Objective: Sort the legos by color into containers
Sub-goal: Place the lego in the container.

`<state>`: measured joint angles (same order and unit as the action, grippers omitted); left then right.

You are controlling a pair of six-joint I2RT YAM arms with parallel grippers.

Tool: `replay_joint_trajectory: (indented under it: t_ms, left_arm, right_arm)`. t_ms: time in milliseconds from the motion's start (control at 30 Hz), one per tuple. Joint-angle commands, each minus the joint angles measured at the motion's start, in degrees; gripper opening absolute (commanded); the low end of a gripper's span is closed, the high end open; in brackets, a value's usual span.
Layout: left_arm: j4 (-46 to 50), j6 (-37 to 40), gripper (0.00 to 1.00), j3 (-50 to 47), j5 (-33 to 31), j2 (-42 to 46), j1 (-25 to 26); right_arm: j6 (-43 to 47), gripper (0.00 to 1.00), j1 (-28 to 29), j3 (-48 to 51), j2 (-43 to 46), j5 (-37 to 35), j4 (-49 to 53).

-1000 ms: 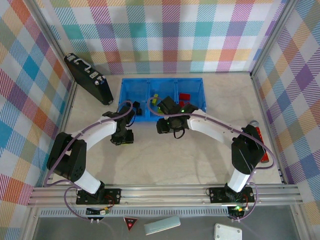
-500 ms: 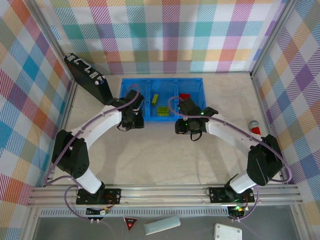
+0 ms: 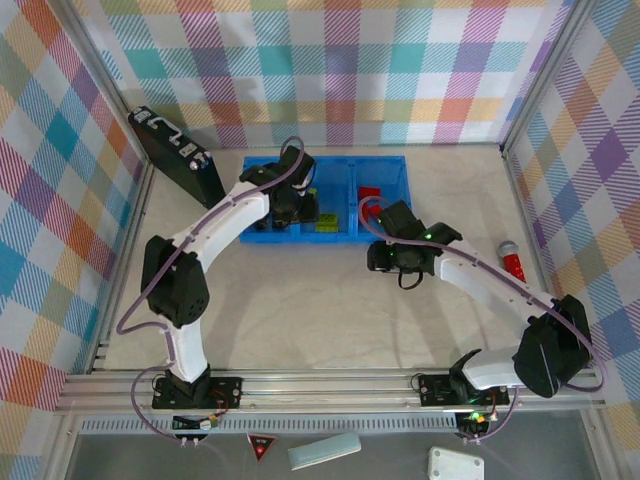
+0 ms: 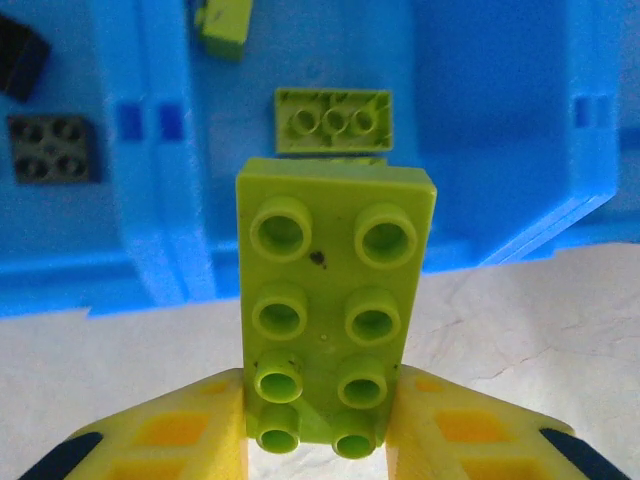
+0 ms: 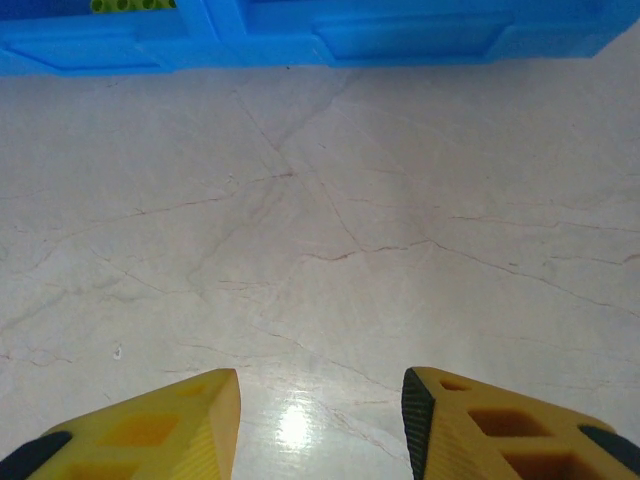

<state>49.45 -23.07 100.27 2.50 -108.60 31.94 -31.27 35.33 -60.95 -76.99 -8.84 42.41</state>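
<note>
Left hand (image 4: 318, 400): shut narrow on a lime-green eight-stud brick (image 4: 335, 300), which stands up between my fingers (image 4: 170, 440).
Brick's place: it is over the near wall of the blue tray (image 4: 500, 120). The middle compartment (image 4: 480, 60) lies just ahead of the hand, with other green bricks (image 4: 333, 120) on its floor. Black bricks (image 4: 52, 148) sit past the divider (image 4: 150, 150) to the hand's left.
Right hand (image 5: 320, 400): part-open with nothing between the jaws, above bare desk (image 5: 320, 220), the tray wall ahead of it.
Doing it well: I judge the brick needs carrying slightly further forward, clear of the wall. I would keep it right of the divider, lower it, then release so it cannot bounce across.
Changed: a second ago my left hand was over the desk short of the tray, and it has since reached forward. My right hand has drawn back from the tray's middle.
</note>
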Motion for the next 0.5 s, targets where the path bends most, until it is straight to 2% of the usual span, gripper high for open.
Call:
replay_joint_trajectory:
  t_ms: [0,267,467]
  left_arm:
    - [1.8,1.9,0.35,5.8,0.9,-4.1,0.7]
    - [2.2,5.1,0.34,18.9,-3.0,-14.6,0.2]
    - [1.5,6.6,0.34,27.5,-1.6,-23.7,-0.8]
  right_arm:
    - [-1.3,0.48,-0.5,0.8,2.1,-1.3,1.9]
    - [-1.3,0.49,-0.9,1.4,4.8,-2.7,3.6]
    - [-1.9,0.49,-1.1,2.3,7.8,-3.8,4.5]
